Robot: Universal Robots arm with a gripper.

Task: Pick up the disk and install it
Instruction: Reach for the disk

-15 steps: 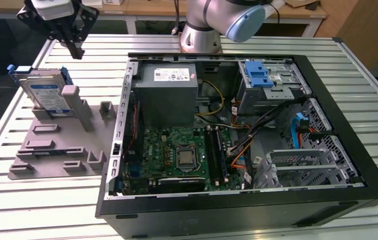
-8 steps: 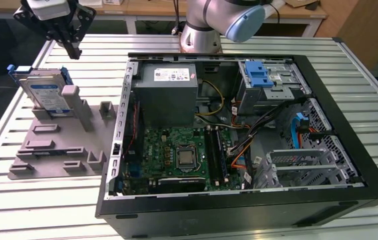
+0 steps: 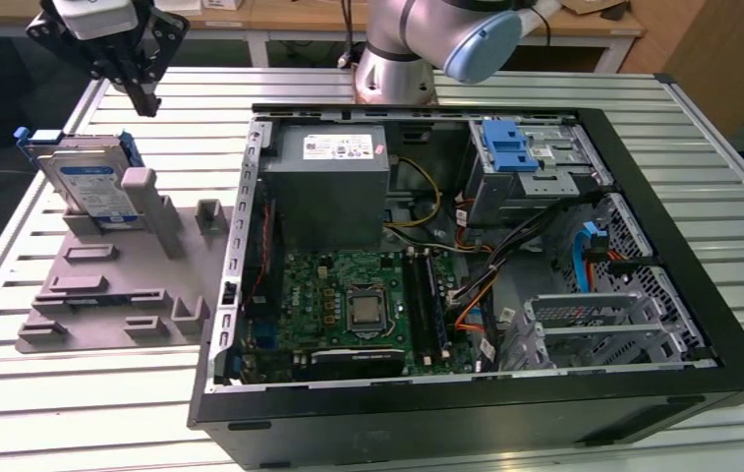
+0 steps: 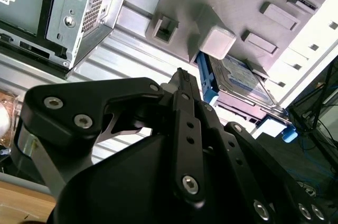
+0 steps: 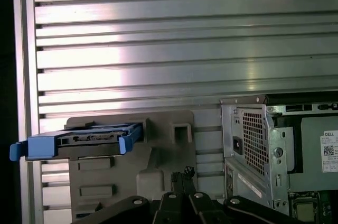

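Note:
The disk (image 3: 89, 182) is a silver-grey drive with a white-and-blue label and a blue bracket. It leans upright in a grey holder plate (image 3: 109, 285) on the table, at the exterior view's left. Both wrist views show it too, as the disk (image 4: 243, 78) and the disk (image 5: 79, 142) with its blue bracket edge. My gripper (image 3: 143, 98) hangs above and just behind the disk, clear of it. Its black fingers (image 4: 182, 84) meet at the tips with nothing between them. The gripper (image 5: 185, 174) points down near the holder plate.
An open computer case (image 3: 686, 246) lies flat to the right of the holder plate. Inside are a grey power-supply box (image 3: 332, 177), a motherboard (image 3: 352, 305) and a metal drive cage with a blue latch (image 3: 516, 152). The arm's base (image 3: 391, 69) stands behind the case on the slatted table.

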